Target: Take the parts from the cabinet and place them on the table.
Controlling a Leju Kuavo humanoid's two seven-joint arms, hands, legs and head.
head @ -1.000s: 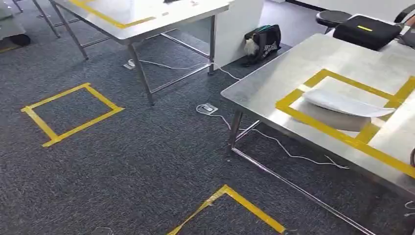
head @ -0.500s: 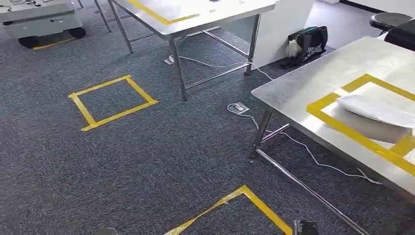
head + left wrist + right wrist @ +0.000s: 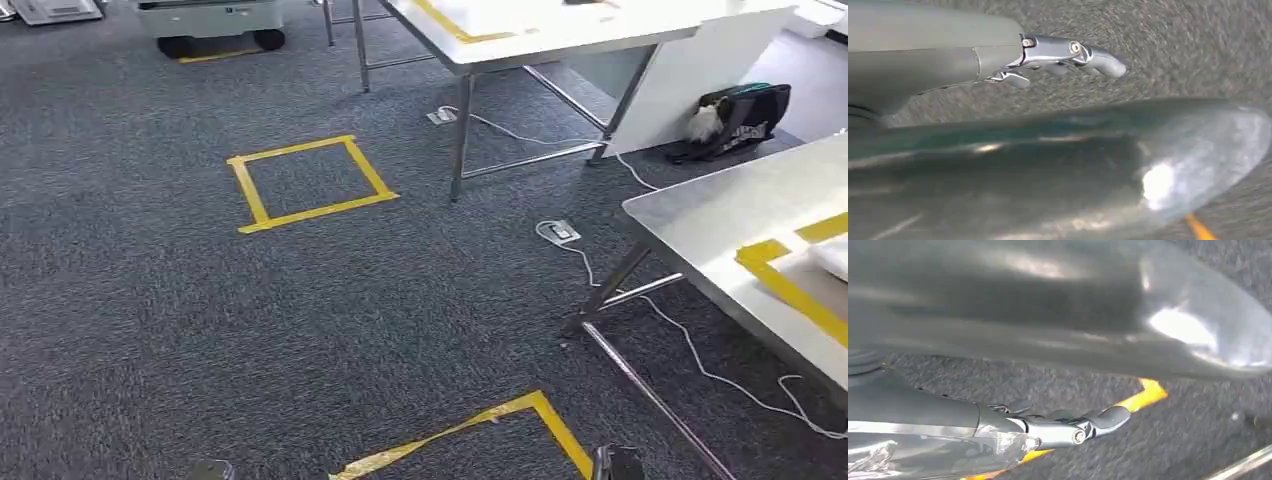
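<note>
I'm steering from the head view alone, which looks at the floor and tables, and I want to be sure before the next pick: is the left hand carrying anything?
Observer: No. The left wrist view has the left hand holding nothing, its fingers stretched out straight over the dark grey carpet.
Operator: And the right hand?
Observer: Empty too. The right hand has its fingers extended with nothing between them.
Operator: What lies beneath it?
Observer: A strip of yellow floor tape on the carpet, seen past its fingertips.
</note>
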